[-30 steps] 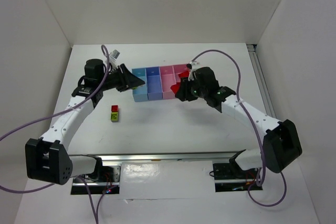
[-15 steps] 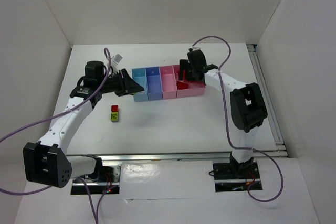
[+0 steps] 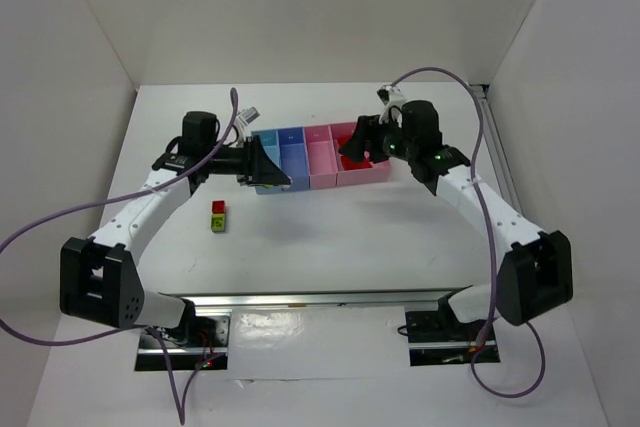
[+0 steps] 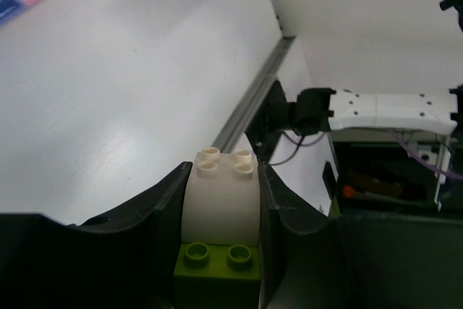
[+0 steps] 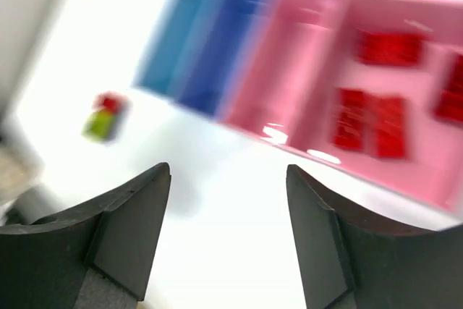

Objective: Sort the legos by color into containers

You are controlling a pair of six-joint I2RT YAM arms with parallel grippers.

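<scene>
a robotics lab test cell. a bare white table [image 3: 330, 237] is boxed in by plain white panels [image 3: 330, 7] behind and to both sides of the grippers. two white-and-black arms are bolted to a metal rail [image 3: 320, 297] at the near edge. loose purple cables [image 3: 432, 70] loop above the right gripper [image 3: 353, 147] and trail back from the left gripper [image 3: 270, 169]. an aluminium track [image 3: 503, 169] runs along the table edge outside the right gripper.

A white table top [image 3: 330, 237] is enclosed by a plain white back wall [image 3: 330, 17] and white side walls [image 3: 50, 97]. A metal rail [image 3: 511, 187] is seen along the table's right edge. A silvery bar [image 3: 320, 298] is laid across the near edge, with a glossy white sheet [image 3: 320, 332] just below it.
</scene>
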